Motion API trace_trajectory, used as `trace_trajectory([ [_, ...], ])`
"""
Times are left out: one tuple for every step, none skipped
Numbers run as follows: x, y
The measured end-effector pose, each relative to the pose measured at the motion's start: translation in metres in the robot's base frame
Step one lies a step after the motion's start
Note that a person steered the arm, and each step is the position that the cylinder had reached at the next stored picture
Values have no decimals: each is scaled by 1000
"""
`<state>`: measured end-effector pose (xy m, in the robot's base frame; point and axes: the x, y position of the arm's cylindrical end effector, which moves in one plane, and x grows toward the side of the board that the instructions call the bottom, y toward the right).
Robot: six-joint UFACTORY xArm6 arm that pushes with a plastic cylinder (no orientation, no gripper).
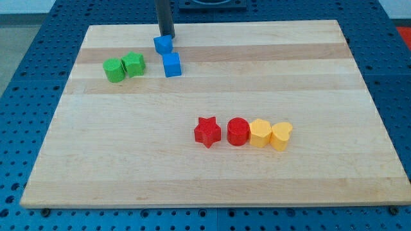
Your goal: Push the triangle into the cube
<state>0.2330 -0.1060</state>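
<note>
My tip [167, 35] stands at the view's top, just behind and touching the blue triangle [163, 43]. The blue cube [172, 65] lies just below the triangle, a small gap apart, slightly to its right. The dark rod rises from the tip out of the top edge of the view.
A green round block [114, 70] and a green star-like block [133, 64] sit side by side left of the blue blocks. A row lies at the lower middle: red star [207, 131], red cylinder [237, 131], yellow hexagon [259, 133], yellow heart [281, 135]. The wooden board [321, 77] rests on a blue pegboard table.
</note>
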Motion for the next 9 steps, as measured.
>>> trace_trajectory([
  [6,3],
  [13,7],
  [27,7],
  [33,7],
  [9,-17],
  [4,-25],
  [4,-25],
  [29,0],
  [31,4],
])
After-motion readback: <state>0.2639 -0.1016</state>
